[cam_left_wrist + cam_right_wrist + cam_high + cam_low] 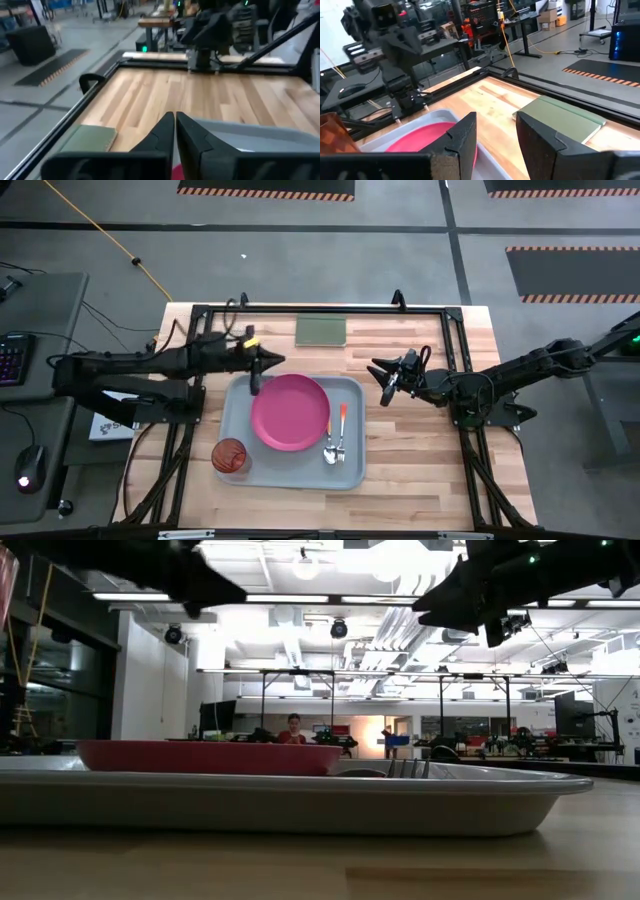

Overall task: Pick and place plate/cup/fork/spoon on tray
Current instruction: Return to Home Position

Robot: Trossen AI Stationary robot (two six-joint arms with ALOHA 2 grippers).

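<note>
Pink plate (pixel 290 412) lies on tray (pixel 352 470), beside left tool (pixel 272 360).

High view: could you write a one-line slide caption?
Plate, cup, fork and spoon on the tray; both grippers hover nearby.

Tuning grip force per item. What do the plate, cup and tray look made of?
Plate: opaque magenta-pink with a soft, even sheen and a shallow moulded rim; looks like plastic.
Cup: translucent red-orange, the surface beneath shows through; probably thin plastic.
Tray: light grey-blue, matte, rounded corners and raised rim; looks like moulded plastic, though the finish alone cannot confirm it.
</note>
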